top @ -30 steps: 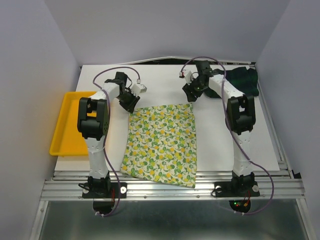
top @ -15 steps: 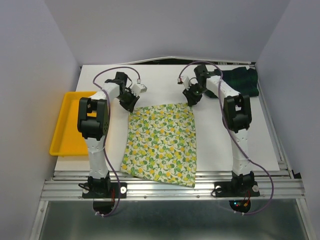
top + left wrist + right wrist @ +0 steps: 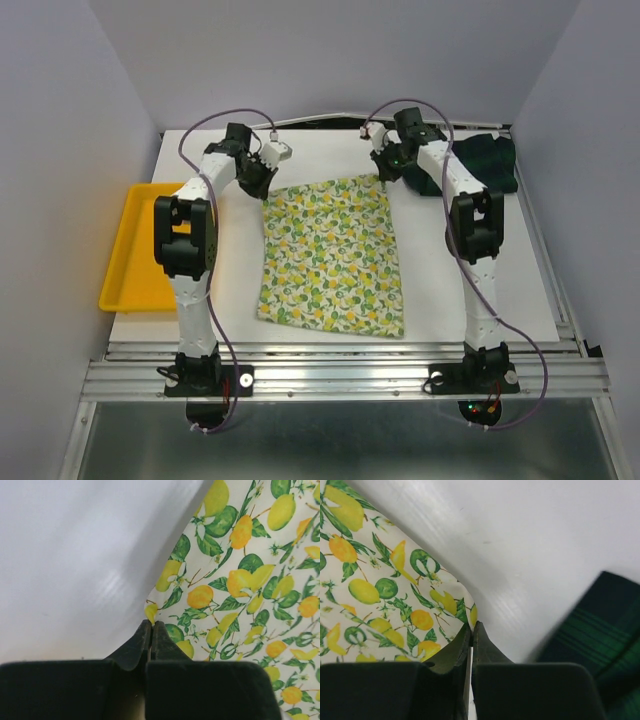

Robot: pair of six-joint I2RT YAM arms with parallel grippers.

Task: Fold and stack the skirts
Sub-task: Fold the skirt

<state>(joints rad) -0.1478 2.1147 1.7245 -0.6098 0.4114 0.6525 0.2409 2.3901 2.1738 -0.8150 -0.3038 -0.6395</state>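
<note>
Pinching the far corners of the lemon skirt (image 3: 330, 255), the left gripper (image 3: 258, 180) and right gripper (image 3: 385, 172) have their fingers pressed together, apparently on its hem. It lies flat and unfolded on the table (image 3: 320, 152); the plaid skirt (image 3: 482, 165) sits bunched at far right. Folding and stacking both remain.

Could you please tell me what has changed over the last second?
The left hand and right hand, each shut on a far corner of the lemon skirt, moved toward the far side of the table, dragging the skirt away from the near edge. The plaid skirt and yellow tray stayed put.
</note>
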